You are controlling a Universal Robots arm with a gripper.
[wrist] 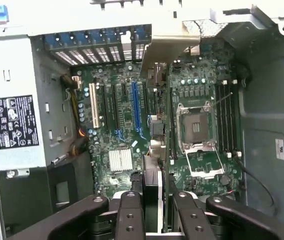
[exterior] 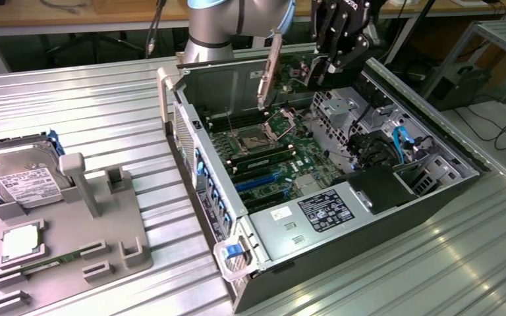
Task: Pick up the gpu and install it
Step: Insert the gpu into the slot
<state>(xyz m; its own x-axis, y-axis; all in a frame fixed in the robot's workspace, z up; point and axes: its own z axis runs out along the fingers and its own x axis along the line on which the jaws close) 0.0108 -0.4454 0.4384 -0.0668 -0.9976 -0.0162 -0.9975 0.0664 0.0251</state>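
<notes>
Green-backed gpu (exterior: pixel 273 69) hangs edge-down in my gripper (wrist: pixel 152 212), jaws part-closed on its top edge; long axis near level, above the motherboard (exterior: pixel 266 158) slots.

I see the worktop (exterior: pixel 103 105) as ribbed bare metal with a dull sheen. The computer case (exterior: pixel 205 85) on it is matt grey sheet metal, its motherboard (wrist: pixel 126 120) green laminate. Beside the case, the tray (exterior: pixel 103 224) looks like matt grey plastic. My pincer (wrist: pixel 152 215) is matt black, clamped on the gpu (exterior: pixel 273 72), whose bracket is bright metal.
</notes>
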